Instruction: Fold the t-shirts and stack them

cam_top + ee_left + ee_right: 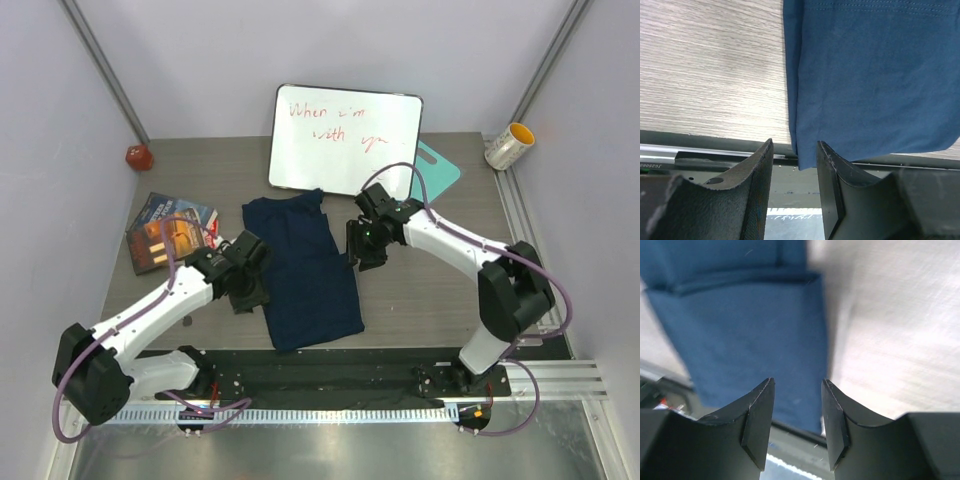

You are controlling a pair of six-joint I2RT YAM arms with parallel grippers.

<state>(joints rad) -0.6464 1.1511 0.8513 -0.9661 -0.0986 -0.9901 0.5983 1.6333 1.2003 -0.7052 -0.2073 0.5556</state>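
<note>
You have one navy t-shirt [300, 272] lying flat in the middle of the top view, on the grey wood-grain table [430, 295]. It looks narrowed into a long strip with the sleeves tucked in. It runs from near the lower edge of the whiteboard [345, 138] down towards the bottom of the frame. No second shirt or stack is visible.

Your left gripper [794, 149] hovers at the strip's left edge, lower middle of the top view. Its wrist camera shows the jaws apart with nothing between them, and the shirt's near corner lies just beyond. Your right gripper [797, 386] hangs over the strip's right edge, a little higher in the frame. Its jaws are also apart and empty, with a layered fold visible beneath.

Expect the fabric to be light, thin and limp. It will likely sag, drag on the table, and let its layers slide apart. The best hold is probably the two corners of one short end, at the hem, where the stitching gives some body. Pinch through every layer, or you may peel off only the top one. Raise both corners together and level, because an uneven pull would likely skew the fold.
</note>
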